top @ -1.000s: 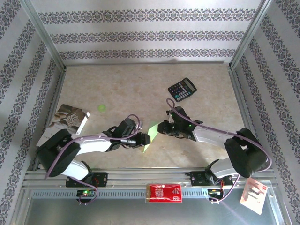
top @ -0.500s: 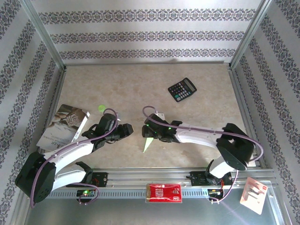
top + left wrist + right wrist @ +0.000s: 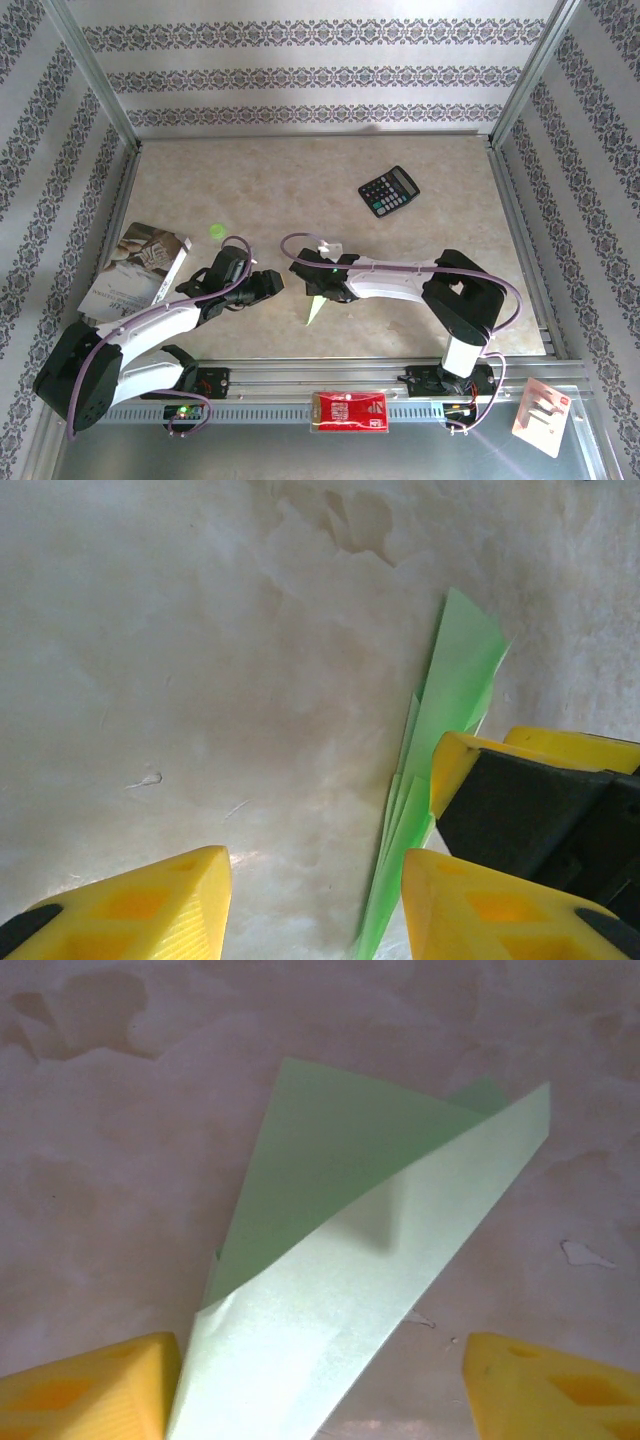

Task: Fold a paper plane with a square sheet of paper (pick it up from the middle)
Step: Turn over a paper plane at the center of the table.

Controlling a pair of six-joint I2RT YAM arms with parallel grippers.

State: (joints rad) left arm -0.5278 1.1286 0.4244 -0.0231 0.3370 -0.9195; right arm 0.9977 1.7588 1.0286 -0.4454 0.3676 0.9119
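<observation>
The square sheet of paper is folded into a slim light green paper plane (image 3: 315, 311) that lies on the table with its tip toward the near edge. My right gripper (image 3: 312, 288) hovers over its wide end, open. In the right wrist view the paper plane (image 3: 330, 1160) has one pale wing lifted, and it lies between the spread fingers of my right gripper (image 3: 320, 1385), brushing the left one. My left gripper (image 3: 271, 283) stands open just left of the plane. In the left wrist view the paper plane (image 3: 455, 680) runs along the inside of my left gripper's (image 3: 315, 880) right finger.
A black calculator (image 3: 389, 191) lies at the back right. A tiny green dot (image 3: 216, 230) and a booklet (image 3: 140, 265) sit at the left. On the near rail are a red-and-white packet (image 3: 350, 410) and a card (image 3: 541, 415). Patterned walls enclose the table.
Both grippers have let go of the paper, which now lies on the table. The left arm has drawn back left, and the right gripper has turned and come lower over the plane.
</observation>
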